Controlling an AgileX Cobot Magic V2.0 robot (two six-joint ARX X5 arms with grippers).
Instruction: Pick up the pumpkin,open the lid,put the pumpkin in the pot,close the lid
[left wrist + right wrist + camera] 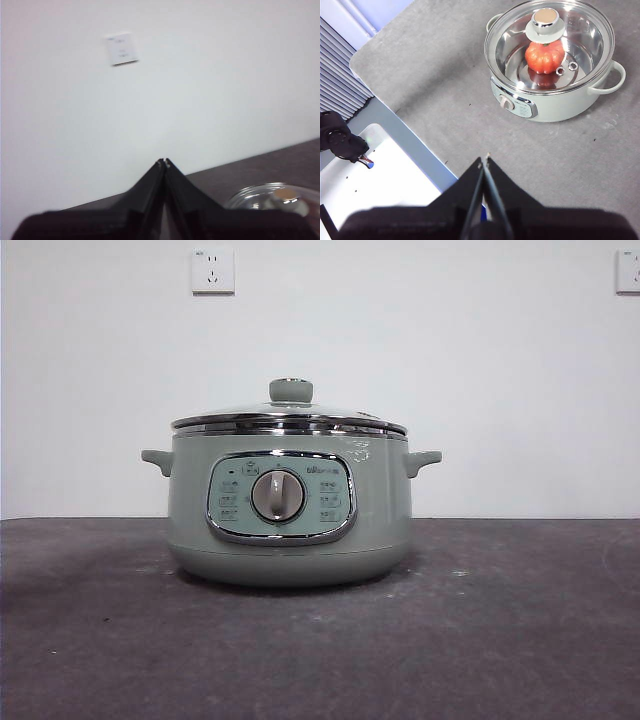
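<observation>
The sage-green pot (290, 530) stands mid-table with its dial panel facing the front view. The glass lid (290, 420) sits closed on it, its green knob (291, 390) on top. In the right wrist view the pot (545, 107) shows from above, and the orange pumpkin (545, 56) lies inside it under the lid (580, 30). My right gripper (485, 159) is shut and empty, high above the table's near edge, well away from the pot. My left gripper (164, 162) is shut and empty, facing the wall, with the lid's edge (270, 197) beside it.
The grey table (500, 640) spreads all round the pot. A white wall with a socket (212, 270) stands behind. In the right wrist view the table's edge (420, 145), a white surface (385, 185) and a black cable part (340, 140) lie beyond it.
</observation>
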